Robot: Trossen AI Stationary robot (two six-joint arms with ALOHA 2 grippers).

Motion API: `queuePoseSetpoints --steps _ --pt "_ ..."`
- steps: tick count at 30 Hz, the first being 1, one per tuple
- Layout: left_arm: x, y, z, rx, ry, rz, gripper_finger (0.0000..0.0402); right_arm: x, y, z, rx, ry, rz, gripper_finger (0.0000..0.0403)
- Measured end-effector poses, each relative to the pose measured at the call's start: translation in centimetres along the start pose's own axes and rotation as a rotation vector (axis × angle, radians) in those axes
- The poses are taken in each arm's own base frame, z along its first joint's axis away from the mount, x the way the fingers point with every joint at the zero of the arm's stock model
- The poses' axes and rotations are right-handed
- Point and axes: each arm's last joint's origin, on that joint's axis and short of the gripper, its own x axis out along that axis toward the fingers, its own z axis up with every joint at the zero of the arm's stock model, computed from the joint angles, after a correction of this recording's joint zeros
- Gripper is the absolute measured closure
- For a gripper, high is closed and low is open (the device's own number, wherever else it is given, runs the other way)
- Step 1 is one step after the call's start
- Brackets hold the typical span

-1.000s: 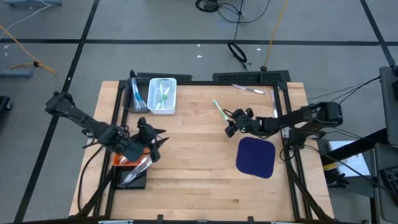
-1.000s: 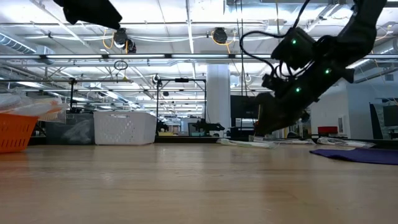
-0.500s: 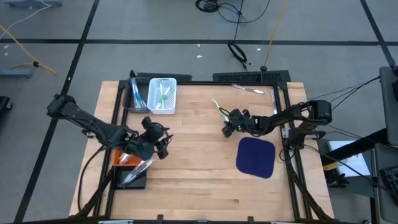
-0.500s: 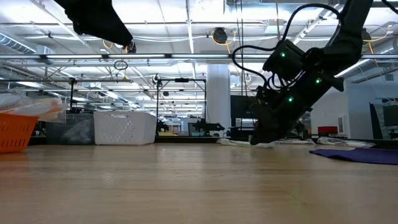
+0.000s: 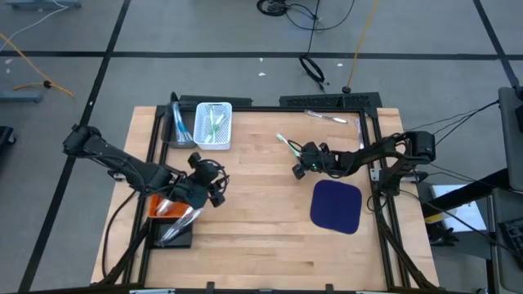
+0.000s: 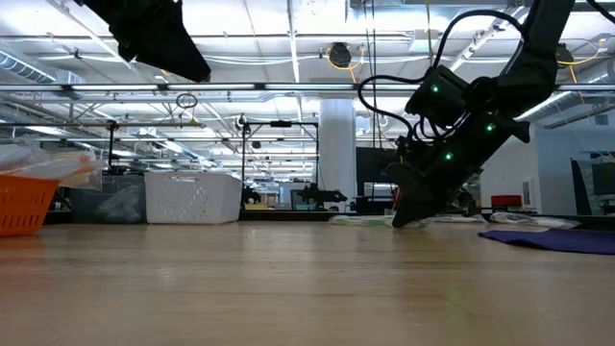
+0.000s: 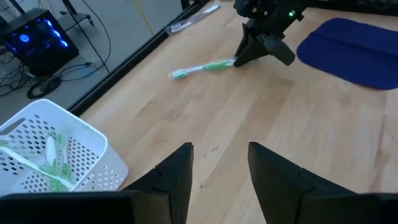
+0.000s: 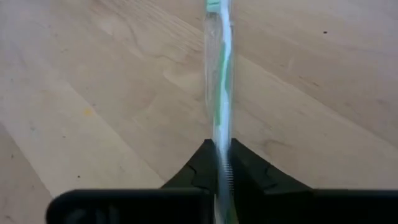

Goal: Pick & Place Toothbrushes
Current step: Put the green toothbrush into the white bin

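High view: right gripper (image 5: 297, 156) is down at the table (image 5: 261, 229), clenched on the near end of a green-and-white toothbrush (image 5: 285, 143); the brush sticks out past the fingertips, toward the white basket (image 5: 213, 124). That basket holds more toothbrushes. Blue mat (image 5: 336, 205) sits just below and to the right of the right gripper in the picture, apart from it. Left gripper (image 5: 214, 186) hovers well away from the brush, next to an orange bin (image 5: 157, 210).

Low view: right gripper (image 6: 408, 217) is tilted nose-down with its tips at the tabletop. The brush is hard to make out here. White basket (image 6: 192, 197) is far off to the side.

Left wrist view: left fingers (image 7: 180, 171) stand apart with nothing between them. Ahead of them lies the toothbrush (image 7: 202, 67), its far end caught in the right gripper (image 7: 239, 60). Basket (image 7: 81, 155) is beside the left fingers.

Right wrist view: both fingers (image 8: 205, 165) pinch the toothbrush (image 8: 219, 81); the shaft runs straight out from between the tips, flat on the wood.
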Motion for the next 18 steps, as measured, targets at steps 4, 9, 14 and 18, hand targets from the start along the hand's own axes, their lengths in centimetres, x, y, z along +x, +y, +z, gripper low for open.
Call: queuePoseSetpoints --steps 4,9,14,18 --pt "0.0 0.0 0.0 -0.002 -0.002 -0.001 0.0245 0.0 -0.1 0.1 0.009 -0.002 0.007 0.0386" --pt "0.0 -0.2 0.3 -0.036 -0.025 -0.013 0.0245 -0.4 0.9 0.7 -0.013 -0.059 0.123 0.0387" --pt "0.0 -0.4 0.8 -0.07 -0.059 -0.033 0.0245 -2.4 3.0 2.6 -0.034 -0.226 0.316 0.0387" --pt "0.0 -0.5 0.9 -0.096 -0.072 -0.042 0.0245 -4.8 4.6 3.5 -0.066 -0.337 0.452 0.0387"
